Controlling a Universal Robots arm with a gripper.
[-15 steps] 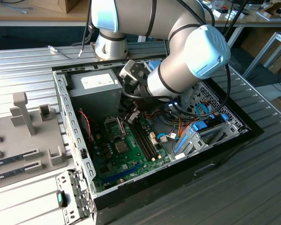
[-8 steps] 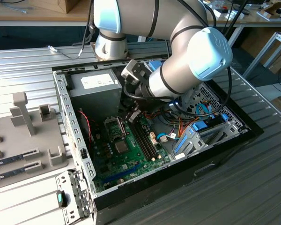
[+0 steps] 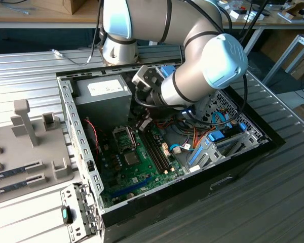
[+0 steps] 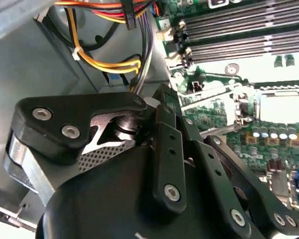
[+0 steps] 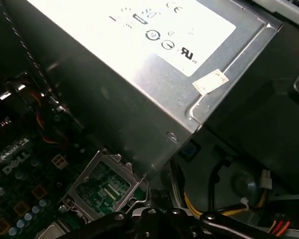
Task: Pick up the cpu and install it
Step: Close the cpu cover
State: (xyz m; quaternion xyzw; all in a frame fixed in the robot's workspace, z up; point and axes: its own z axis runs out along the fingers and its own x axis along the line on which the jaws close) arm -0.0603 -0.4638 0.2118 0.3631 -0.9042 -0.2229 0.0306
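My gripper (image 3: 143,124) hangs inside the open computer case, just above the motherboard (image 3: 142,172) and beside the grey power-supply box. Its black linkage takes up the near part of the second wrist view. The hinged metal socket frame (image 3: 122,135) (image 5: 103,189) stands swung open next to it. Just beyond the frame a flat silver-grey square (image 3: 131,158) (image 4: 284,107) lies in the socket. It looks like the cpu, though glare keeps me from being sure. I see nothing in the gripper.
The power-supply box (image 3: 104,91) (image 5: 139,59) stands close to the gripper. Yellow, orange and black cables (image 4: 109,59) run beside it. Empty memory slots (image 3: 157,149) (image 4: 239,30) lie past the socket. A grey fixture tray (image 3: 25,152) with memory sticks sits at the exterior view's left.
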